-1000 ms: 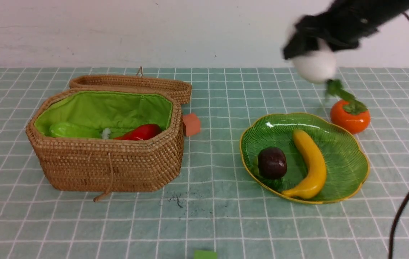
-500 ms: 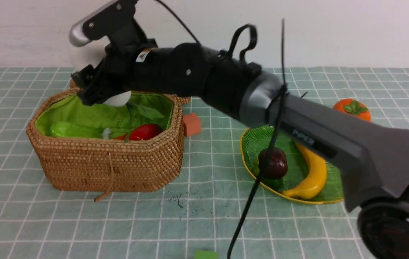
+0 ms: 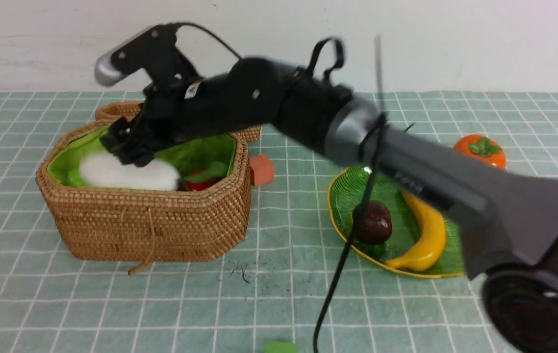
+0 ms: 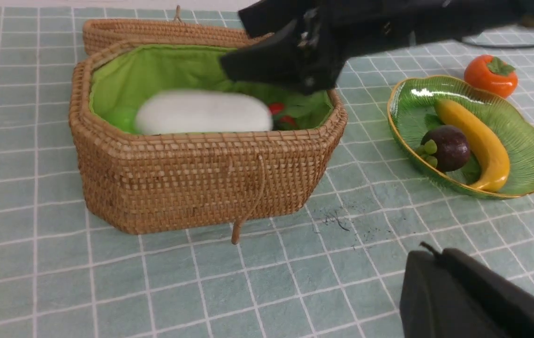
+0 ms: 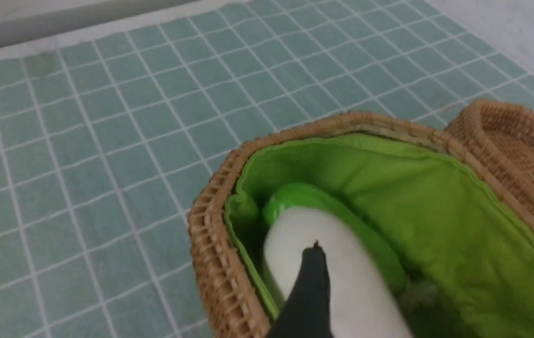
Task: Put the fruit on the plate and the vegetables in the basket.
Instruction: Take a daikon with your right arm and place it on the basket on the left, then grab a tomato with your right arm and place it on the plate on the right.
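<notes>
Checked green cloth (image 3: 161,304) over the table. Wicker basket (image 3: 151,220) on the left, its lid (image 3: 247,131) open and lying behind the far rim. The right arm reaches across from the right, and the right gripper (image 3: 129,149) hangs over the left half of the basket, just above the radish (image 3: 122,174). In the right wrist view the jaws stand wide apart with the radish lying below them; neither finger seems to press on it, so it is open and holding nothing. The radish lies on its side inside the green lining, white body to the left, leaves to the right. The pale green gourd (image 5: 304,195) is under and beside it at the left end, and the red pepper (image 3: 198,185) peeks out at the right end. A small orange block (image 3: 261,169) sits on the cloth just right of the basket. Green glass plate (image 3: 347,193) on the right: the banana (image 3: 428,235) lies along its middle and the mangosteen (image 3: 372,223) is to its left, both inside the rim. The persimmon (image 3: 480,149) sits on the cloth beyond the plate's far right edge, off the plate. A small green block (image 3: 279,347) lies at the near edge. The left gripper (image 4: 431,267) shows only as a dark shape low in its own wrist view, over bare cloth near the plate; closed, nothing seen in it
</notes>
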Action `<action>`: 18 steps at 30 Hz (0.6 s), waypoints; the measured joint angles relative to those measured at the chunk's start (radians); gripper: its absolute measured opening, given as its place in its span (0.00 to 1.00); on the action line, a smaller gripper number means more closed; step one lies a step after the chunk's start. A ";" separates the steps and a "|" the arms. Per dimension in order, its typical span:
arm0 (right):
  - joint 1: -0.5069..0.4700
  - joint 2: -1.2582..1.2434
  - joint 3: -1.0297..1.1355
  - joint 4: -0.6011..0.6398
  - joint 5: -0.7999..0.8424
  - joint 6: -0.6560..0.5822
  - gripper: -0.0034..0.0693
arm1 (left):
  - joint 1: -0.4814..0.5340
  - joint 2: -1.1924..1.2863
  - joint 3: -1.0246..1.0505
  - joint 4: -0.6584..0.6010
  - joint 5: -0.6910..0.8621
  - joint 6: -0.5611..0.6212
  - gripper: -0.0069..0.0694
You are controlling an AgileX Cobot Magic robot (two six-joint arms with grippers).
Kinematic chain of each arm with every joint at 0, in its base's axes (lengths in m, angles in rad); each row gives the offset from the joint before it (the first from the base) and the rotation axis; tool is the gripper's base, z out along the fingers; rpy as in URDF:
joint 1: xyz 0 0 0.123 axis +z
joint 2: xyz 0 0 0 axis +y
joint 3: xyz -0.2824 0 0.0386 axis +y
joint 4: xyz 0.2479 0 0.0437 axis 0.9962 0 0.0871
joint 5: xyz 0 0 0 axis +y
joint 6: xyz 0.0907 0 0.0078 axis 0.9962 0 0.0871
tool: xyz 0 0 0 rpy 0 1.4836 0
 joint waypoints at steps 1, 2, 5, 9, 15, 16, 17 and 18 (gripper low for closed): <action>-0.014 -0.033 -0.001 -0.018 0.057 0.027 0.88 | 0.000 0.000 0.000 -0.002 -0.006 0.001 0.08; -0.023 -0.054 -0.003 -0.034 0.104 0.044 0.86 | 0.000 0.000 0.000 -0.004 -0.013 0.001 0.08; -0.076 -0.168 -0.009 -0.118 0.282 0.136 0.74 | 0.000 0.000 0.000 -0.008 -0.033 0.016 0.08; -0.174 -0.286 -0.017 -0.296 0.471 0.273 0.49 | 0.000 0.000 0.000 -0.037 -0.071 0.049 0.08; -0.404 -0.291 -0.017 -0.575 0.630 0.583 0.21 | 0.000 0.000 0.000 -0.120 -0.142 0.094 0.07; -0.456 -0.275 -0.017 -0.608 0.642 0.641 0.21 | 0.000 0.000 0.000 -0.127 -0.154 0.094 0.07; -0.508 -0.256 -0.017 -0.629 0.649 0.683 0.21 | 0.000 0.000 0.000 -0.132 -0.166 0.098 0.07; -0.569 -0.228 -0.017 -0.640 0.653 0.714 0.24 | 0.000 0.000 0.000 -0.135 -0.176 0.107 0.07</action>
